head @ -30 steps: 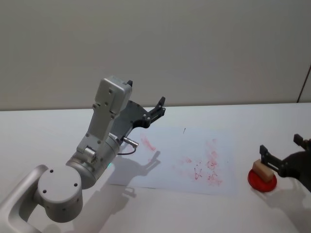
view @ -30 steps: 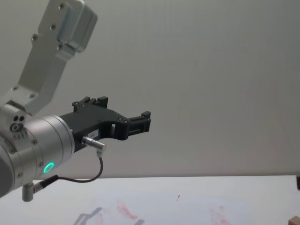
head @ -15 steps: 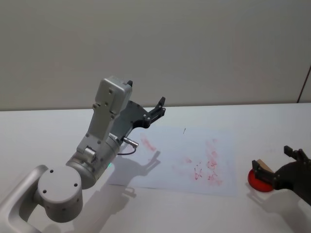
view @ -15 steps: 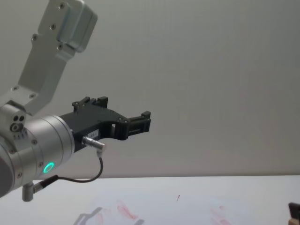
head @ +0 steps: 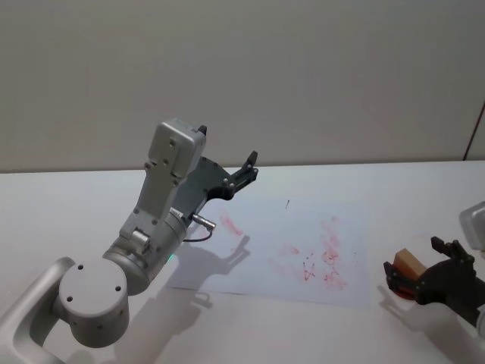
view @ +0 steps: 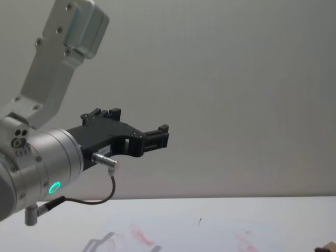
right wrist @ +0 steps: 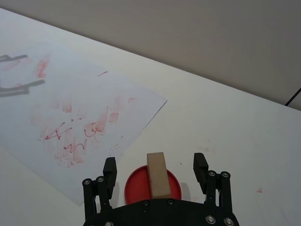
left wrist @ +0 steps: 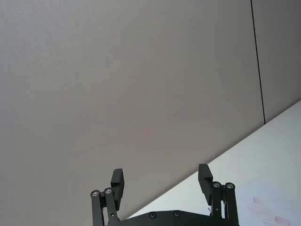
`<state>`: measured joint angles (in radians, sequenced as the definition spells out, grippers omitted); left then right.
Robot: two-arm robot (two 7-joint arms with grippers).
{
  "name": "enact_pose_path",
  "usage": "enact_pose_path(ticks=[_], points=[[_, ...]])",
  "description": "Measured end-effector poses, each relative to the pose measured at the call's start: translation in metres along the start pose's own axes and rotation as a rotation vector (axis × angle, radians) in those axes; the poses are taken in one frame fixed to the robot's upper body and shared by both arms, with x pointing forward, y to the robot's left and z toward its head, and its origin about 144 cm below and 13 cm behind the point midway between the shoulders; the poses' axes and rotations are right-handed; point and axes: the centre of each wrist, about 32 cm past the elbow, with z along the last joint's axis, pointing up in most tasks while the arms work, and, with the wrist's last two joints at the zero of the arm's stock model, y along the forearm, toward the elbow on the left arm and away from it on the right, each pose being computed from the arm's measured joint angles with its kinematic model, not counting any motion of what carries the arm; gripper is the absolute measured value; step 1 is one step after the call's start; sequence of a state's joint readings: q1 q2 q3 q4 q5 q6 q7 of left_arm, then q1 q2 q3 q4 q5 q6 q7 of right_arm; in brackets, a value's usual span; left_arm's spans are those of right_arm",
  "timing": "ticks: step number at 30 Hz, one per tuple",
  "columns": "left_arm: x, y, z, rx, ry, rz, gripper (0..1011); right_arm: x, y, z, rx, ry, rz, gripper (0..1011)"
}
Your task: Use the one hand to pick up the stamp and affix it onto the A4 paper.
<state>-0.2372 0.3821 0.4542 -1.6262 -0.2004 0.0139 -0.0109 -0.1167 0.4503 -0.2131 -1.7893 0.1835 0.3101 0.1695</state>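
The stamp (right wrist: 158, 175), a small tan wooden block, stands upright on a round red ink pad (right wrist: 136, 186) just right of the A4 paper (right wrist: 70, 108). My right gripper (right wrist: 155, 169) is open, one finger on each side of the stamp, with gaps on both sides. In the head view the right gripper (head: 414, 258) sits at the lower right around the stamp (head: 408, 265), beside the smudged white A4 paper (head: 303, 227). My left gripper (head: 246, 171) is open, raised above the paper's far left corner.
The left arm (head: 151, 227) with its green light and cable rises over the table's left half and casts a shadow on the sheet. The left gripper (left wrist: 160, 181) faces the plain grey wall. White tabletop (right wrist: 244, 127) lies right of the pad.
The right gripper has come nearer and lower, and its open fingers now straddle the stamp on the pad. The left arm has not moved.
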Motion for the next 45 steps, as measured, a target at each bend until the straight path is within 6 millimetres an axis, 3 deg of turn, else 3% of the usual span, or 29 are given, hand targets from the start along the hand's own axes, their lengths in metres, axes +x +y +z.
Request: enact_pose_path(ticks=[23,31,34,45], points=[[0.000,0.000,0.000,0.000,0.000,0.000,1001,0.004,0.011,-0.005,-0.072,-0.028,-0.021,995],[0.000,0.000,0.000,0.000,0.000,0.000,1001,0.005,0.013,-0.005,-0.081,-0.028,-0.018,815],[0.000,0.000,0.000,0.000,0.000,0.000,1001,0.005,0.014,-0.005,-0.083,-0.028,-0.017,686],[0.000,0.000,0.000,0.000,0.000,0.000,1001,0.005,0.015,-0.005,-0.088,-0.028,-0.015,364]])
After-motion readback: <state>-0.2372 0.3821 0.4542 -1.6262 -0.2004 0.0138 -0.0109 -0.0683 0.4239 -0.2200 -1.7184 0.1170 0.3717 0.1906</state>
